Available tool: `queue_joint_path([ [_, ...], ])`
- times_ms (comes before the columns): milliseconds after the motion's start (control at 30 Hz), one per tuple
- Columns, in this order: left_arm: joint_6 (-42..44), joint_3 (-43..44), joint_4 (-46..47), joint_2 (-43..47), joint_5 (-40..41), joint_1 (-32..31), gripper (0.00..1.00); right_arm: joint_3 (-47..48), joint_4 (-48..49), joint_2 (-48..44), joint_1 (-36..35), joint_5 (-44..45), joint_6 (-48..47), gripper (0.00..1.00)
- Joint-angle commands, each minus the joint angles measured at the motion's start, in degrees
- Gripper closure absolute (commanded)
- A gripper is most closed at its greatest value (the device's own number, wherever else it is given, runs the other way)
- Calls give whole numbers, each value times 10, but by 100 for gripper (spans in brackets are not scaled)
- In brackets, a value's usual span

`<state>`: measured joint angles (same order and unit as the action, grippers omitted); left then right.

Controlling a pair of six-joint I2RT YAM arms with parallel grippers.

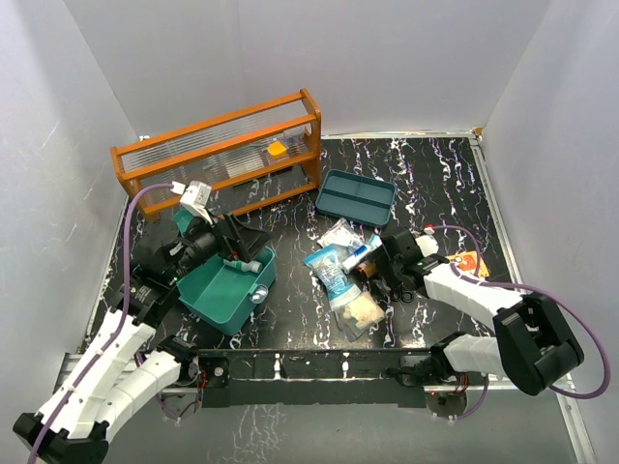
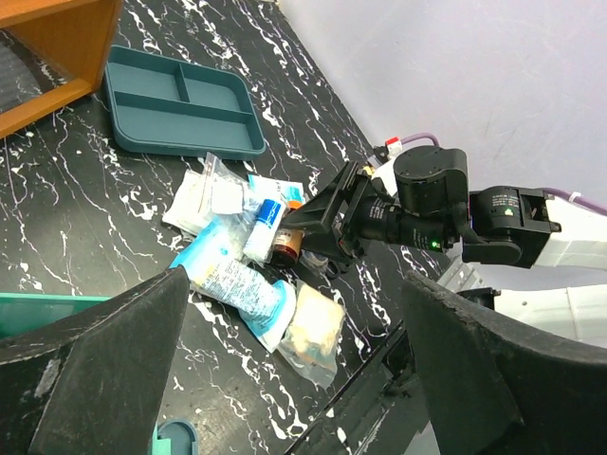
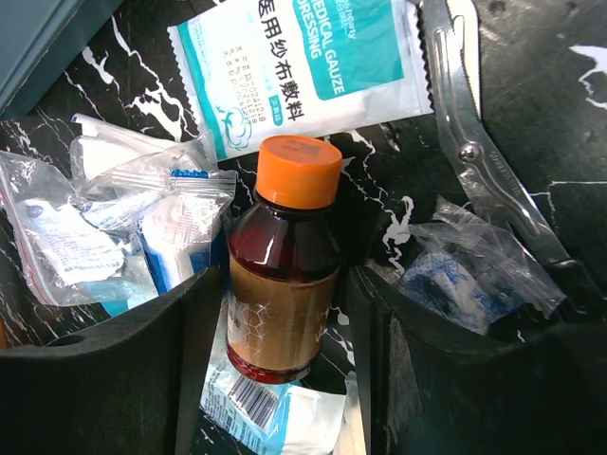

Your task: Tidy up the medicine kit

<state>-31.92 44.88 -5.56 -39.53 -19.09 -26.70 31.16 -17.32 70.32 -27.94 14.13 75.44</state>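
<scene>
Medicine kit box [image 1: 224, 292] sits open at the near-left of the table, teal. Its tray insert [image 1: 355, 196] lies apart at the far centre, just off the right end of the wooden rack [image 1: 218, 155]. Left gripper [image 2: 294, 379] hovers over the box with fingers spread wide and nothing between them. Right gripper [image 3: 283, 294] is down in the pile of packets [image 1: 340, 275], its fingers flanking a brown bottle [image 3: 287, 218] with an orange cap (very close on both sides, can't tell if actually pinching). A medical gauze packet [image 3: 313, 66] lies just beyond the bottle.
</scene>
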Motion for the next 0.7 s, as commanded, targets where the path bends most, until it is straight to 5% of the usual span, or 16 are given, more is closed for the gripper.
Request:
queue_joint_path([
  [0, 7, 13, 16, -10, -4, 1, 7, 1, 43, 9, 5, 2, 7, 47],
  [667, -46, -51, 184, -89, -63, 1, 8, -30, 79, -79, 16, -45, -38, 58],
])
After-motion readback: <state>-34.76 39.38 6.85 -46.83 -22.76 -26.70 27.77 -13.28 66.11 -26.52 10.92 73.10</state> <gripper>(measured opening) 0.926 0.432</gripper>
